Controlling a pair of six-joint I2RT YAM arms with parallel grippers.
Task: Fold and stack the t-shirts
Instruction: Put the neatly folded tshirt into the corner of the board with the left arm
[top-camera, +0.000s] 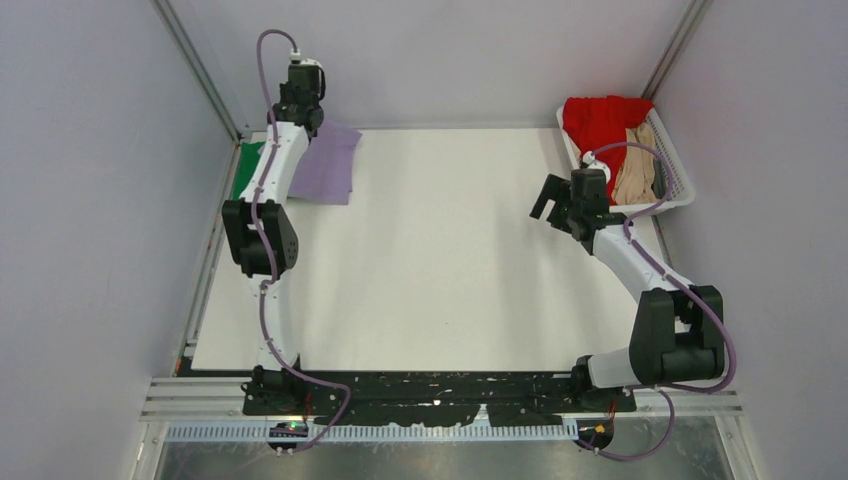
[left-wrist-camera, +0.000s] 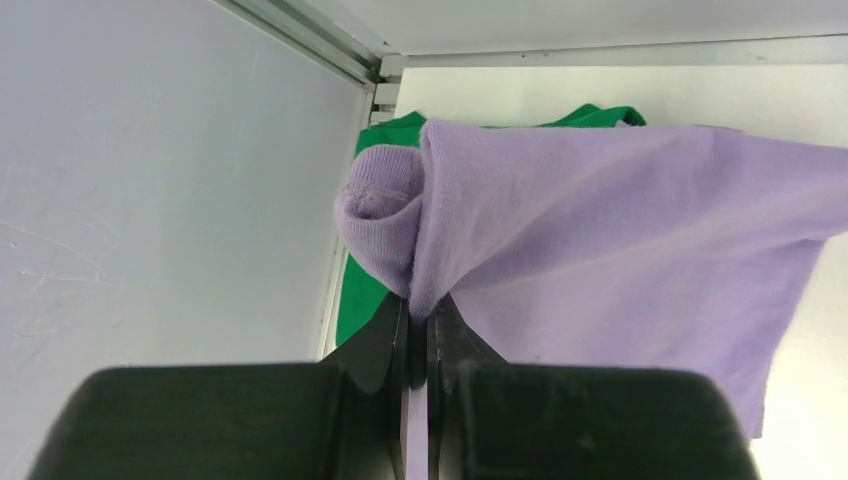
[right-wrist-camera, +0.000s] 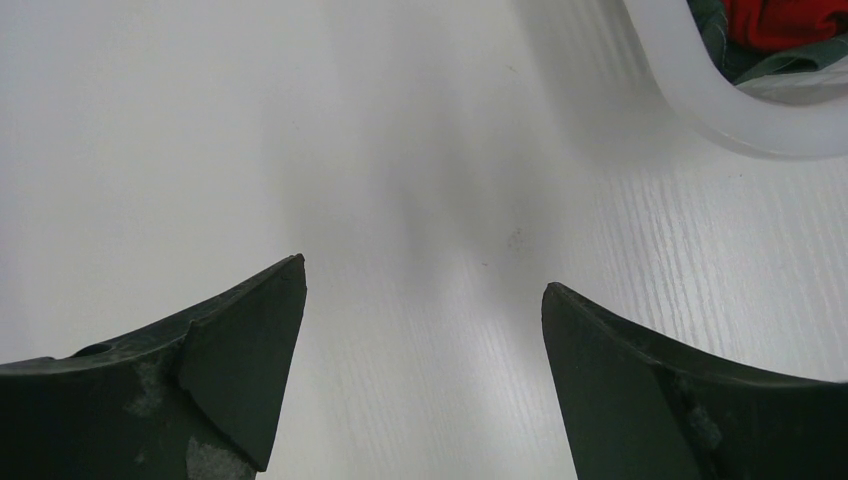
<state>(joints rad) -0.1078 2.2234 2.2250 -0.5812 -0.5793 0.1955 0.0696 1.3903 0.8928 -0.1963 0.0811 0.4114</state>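
Status: pinching a bunched edge of the lavender t-shirt (left-wrist-camera: 620, 230) in the tightly closed left gripper (left-wrist-camera: 418, 330) at the table's (top-camera: 430, 250) far left corner, partly covering the green t-shirt (left-wrist-camera: 365, 290). Holding the right gripper (right-wrist-camera: 425, 300) wide open and empty above bare table, near the white basket (top-camera: 680, 190) containing the red t-shirt (top-camera: 600, 115) and tan t-shirt (top-camera: 635, 175).

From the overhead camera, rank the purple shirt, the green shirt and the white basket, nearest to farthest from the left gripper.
1. Lavender t-shirt: pinched in the left gripper, at the table's far left corner.
2. Green t-shirt: beside it, partly underneath, against the left wall.
3. White basket: across the table, far right.
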